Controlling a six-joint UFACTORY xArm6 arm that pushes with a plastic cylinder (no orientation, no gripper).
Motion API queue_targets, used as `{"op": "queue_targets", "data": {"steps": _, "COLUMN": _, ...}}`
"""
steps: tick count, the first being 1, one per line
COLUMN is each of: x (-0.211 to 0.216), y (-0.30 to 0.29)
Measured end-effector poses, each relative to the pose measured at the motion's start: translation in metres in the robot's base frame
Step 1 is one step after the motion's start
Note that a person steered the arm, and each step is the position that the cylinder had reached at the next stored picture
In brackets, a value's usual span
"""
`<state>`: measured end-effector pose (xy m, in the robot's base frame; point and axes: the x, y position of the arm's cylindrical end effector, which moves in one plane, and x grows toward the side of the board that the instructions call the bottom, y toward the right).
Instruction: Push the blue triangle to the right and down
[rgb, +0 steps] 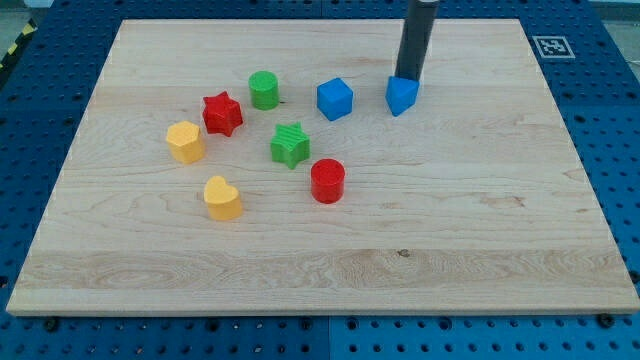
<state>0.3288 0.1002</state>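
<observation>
**Camera view: rod tip at the blue triangle, top right of centre**

Camera view. Wooden desk on a blue pegboard surface. A square black-and-white marker tag sits just outside the desk's top right corner; no readable writing on it or elsewhere.

No claw on this arm, only the dark rod, so no claw state to tell. My tip touches the upper back edge of the blue triangle.

Blue triangle lies in the desk's upper half, right of centre. Blue cube near it on the view's left, apart. Green cylinder further left. Red star and yellow block, shape unclear, toward the view's left. Green star near the middle, red cylinder just below-right of it. Yellow heart-like block lowest of the group.
</observation>
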Motion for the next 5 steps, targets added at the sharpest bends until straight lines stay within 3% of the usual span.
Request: {"op": "queue_targets", "data": {"steps": 5, "x": 0.029, "y": 0.011}}
